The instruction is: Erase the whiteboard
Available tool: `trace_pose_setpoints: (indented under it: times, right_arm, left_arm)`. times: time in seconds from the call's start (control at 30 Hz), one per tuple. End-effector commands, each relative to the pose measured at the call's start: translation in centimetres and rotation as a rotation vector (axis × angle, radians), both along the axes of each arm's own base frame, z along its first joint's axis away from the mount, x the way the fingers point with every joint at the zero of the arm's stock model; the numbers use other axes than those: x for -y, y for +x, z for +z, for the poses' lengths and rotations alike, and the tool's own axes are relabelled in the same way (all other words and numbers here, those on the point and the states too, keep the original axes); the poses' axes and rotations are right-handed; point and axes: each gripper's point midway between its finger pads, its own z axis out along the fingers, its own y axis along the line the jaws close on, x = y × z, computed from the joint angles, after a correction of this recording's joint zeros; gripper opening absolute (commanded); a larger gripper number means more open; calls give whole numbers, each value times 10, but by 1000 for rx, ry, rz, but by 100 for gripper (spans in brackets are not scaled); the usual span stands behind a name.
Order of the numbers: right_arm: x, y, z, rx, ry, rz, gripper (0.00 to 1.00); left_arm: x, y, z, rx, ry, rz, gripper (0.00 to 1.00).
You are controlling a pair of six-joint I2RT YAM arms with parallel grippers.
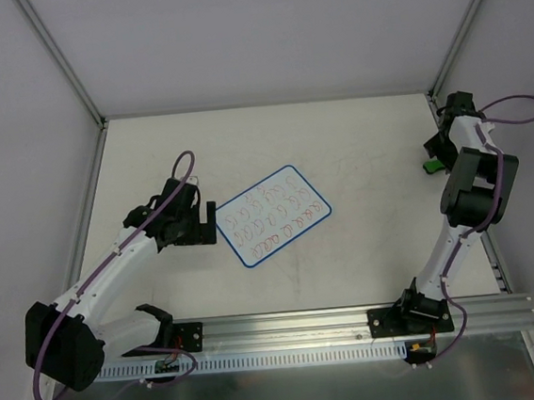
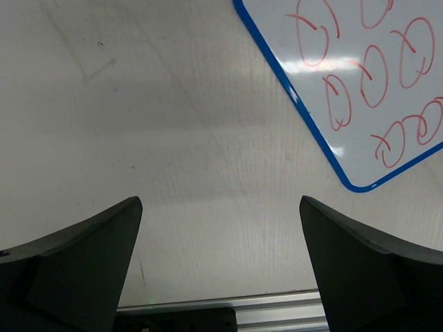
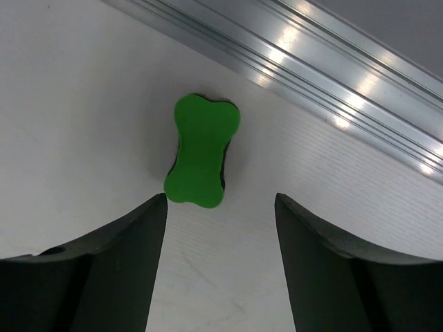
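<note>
a: why was the right gripper (image 3: 220,198) out by the rail (image 3: 332,76)?
b: its jaws were spread just short of the green eraser (image 3: 201,151) — likely lining up a grab.
a: and the left gripper (image 2: 220,202)?
b: spread too, empty, beside the whiteboard (image 1: 273,215) in the middle of the table (image 1: 367,153) — perhaps to steady it.

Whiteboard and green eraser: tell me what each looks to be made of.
The whiteboard: smooth glossy white sheet, maybe melamine or coated steel, since light glares off it; its blue rim looks plastic. The eraser: matte green top, probably foam or plastic, over a dark underlayer, perhaps felt.
</note>
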Motion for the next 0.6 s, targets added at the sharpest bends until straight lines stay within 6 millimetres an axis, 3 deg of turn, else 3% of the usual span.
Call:
trace_pose_setpoints:
  times: [0.0, 0.57]
  right_arm:
    - [8, 20, 8, 52, -1, 3, 66]
    - [0, 34, -29, 36, 83, -38, 55]
  left_arm:
    - [-11, -1, -2, -2, 44, 9, 99]
    - [-17, 3, -3, -4, 55, 32, 99]
